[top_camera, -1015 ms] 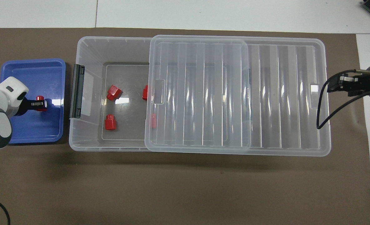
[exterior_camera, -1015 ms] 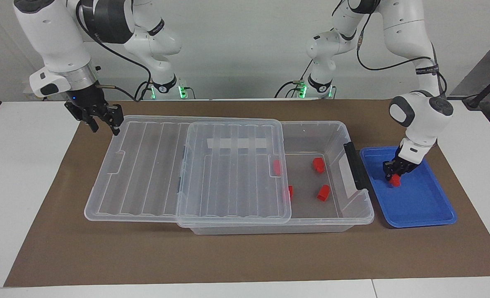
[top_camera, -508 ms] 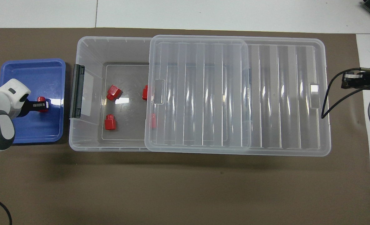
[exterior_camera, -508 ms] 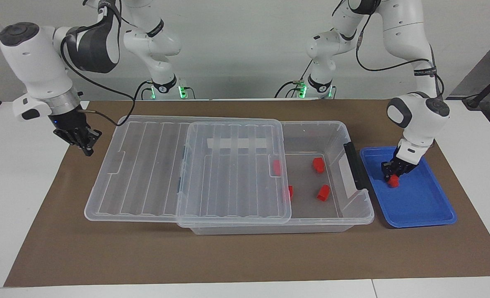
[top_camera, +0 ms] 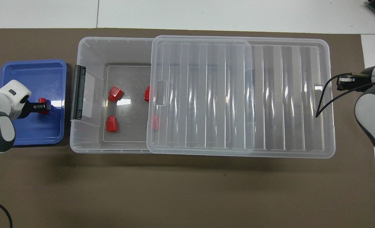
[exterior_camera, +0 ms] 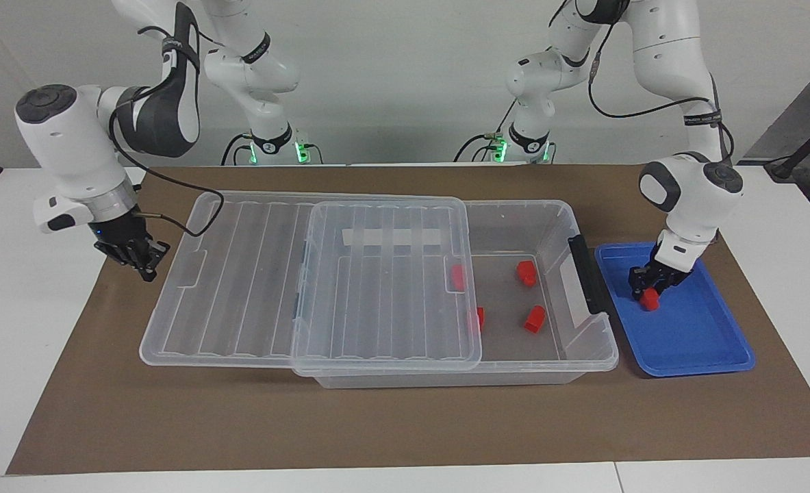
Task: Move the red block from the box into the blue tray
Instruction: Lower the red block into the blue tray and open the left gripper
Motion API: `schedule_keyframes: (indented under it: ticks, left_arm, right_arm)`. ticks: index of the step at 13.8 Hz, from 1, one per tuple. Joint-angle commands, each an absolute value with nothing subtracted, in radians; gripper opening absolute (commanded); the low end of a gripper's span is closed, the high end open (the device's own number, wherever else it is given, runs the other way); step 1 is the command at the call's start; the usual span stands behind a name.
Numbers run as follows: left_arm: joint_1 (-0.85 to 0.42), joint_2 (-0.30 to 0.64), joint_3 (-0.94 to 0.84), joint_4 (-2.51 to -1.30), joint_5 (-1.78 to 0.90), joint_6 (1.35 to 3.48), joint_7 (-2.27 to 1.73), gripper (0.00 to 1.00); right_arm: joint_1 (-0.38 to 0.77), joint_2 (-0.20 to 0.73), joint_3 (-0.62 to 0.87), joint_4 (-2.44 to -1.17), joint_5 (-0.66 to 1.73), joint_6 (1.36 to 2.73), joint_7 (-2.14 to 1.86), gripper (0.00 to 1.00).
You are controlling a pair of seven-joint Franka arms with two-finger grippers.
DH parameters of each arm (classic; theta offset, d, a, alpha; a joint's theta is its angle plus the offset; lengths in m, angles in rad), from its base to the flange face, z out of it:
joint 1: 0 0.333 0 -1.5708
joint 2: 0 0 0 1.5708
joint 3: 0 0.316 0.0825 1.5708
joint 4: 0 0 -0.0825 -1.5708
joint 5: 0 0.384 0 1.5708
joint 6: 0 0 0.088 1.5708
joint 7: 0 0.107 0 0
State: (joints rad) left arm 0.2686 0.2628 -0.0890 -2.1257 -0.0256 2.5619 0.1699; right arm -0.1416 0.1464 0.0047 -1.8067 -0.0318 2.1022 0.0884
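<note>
Fingertips pressed together, the right gripper (exterior_camera: 143, 260) descends at mid-left. We are loosening the left gripper's (exterior_camera: 650, 286) hold on the red block (exterior_camera: 649, 298). We'd release low, then lift straight off the blue tray (exterior_camera: 692, 342).

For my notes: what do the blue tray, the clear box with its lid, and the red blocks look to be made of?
Blue tray: likely moulded plastic, glossy; highlights on its floor and rounded rim. Box and lid: transparent plastic, probably thin and slightly flexible; see-through walls, moulded ribs, bright glints. Red blocks: seemingly hard plastic, uniform saturated colour, crisp stepped shape.
</note>
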Motion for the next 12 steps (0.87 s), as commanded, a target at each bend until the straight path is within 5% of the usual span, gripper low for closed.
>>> schedule_keyframes:
  ticks: [1, 6, 12]
  left_arm:
    - [0.270, 0.255, -0.087, -2.128, -0.035, 2.576, 0.192, 0.53]
    - [0.272, 0.212, -0.087, -1.896, -0.035, 2.211, 0.198, 0.56]
    - [0.186, 0.023, -0.101, -1.683, -0.035, 1.760, 0.071, 0.68]
  right_arm:
    - [-0.141, 0.149, 0.014, -1.810, -0.005, 2.114, 0.060, 0.00]
    - [-0.129, 0.144, 0.021, -1.810, 0.023, 2.092, -0.033, 0.00]
    - [-0.072, 0.129, 0.055, -1.810, 0.026, 2.043, -0.071, 0.00]
